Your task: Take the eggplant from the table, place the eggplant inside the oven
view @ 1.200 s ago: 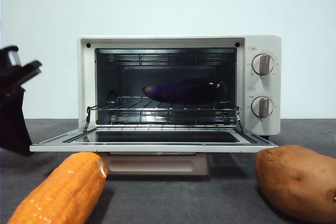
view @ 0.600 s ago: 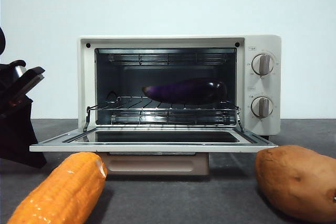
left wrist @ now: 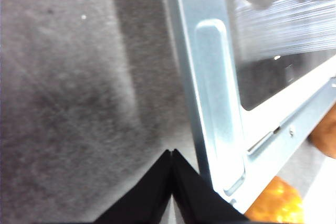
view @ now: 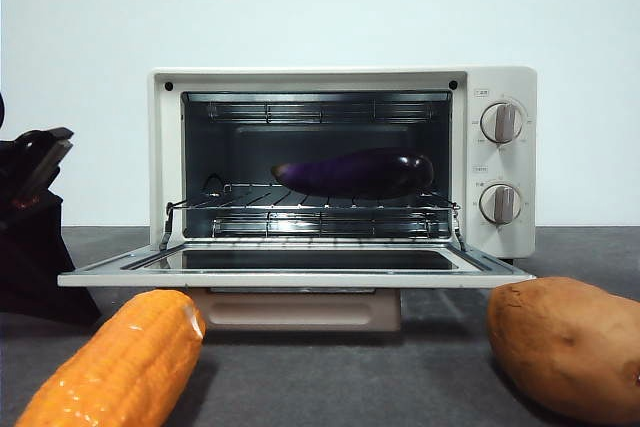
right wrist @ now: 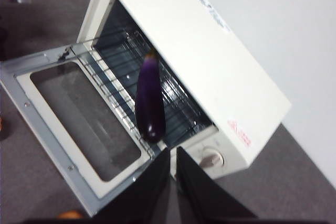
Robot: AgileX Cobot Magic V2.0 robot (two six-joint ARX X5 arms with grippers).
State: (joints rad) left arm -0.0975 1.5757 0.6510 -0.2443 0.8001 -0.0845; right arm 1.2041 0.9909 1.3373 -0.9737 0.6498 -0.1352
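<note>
1. The eggplant (view: 352, 173) is lying lengthwise on the wire rack (view: 310, 209) inside the oven (view: 342, 172), its glossy purple body showing against the dark cavity and its narrow stem tip pointing toward the side away from the knobs (view: 499, 162).
2. The oven's door (view: 290, 269) is hanging fully open, lying flat and level just above the table (view: 400, 377), with its glass pane facing upward.
3. The left gripper (left wrist: 171, 157) is hovering low beside the outer corner of the open door, its two black jaws pressed together at the tips and holding nothing; in the front view it is showing as a dark shape (view: 35, 162) at the picture's edge, apart from the oven's wall.
4. The right gripper (right wrist: 172, 153) is hanging high above the oven, looking down on the eggplant (right wrist: 149, 99) and rack, its jaws standing nearly closed with only a thin slit between them and nothing in their grasp.
5. An orange corn cob (view: 120, 362) is resting on the table in front of the door on the left gripper's side, and a brown sweet potato (view: 565, 345) is sitting on the table on the knob side.
</note>
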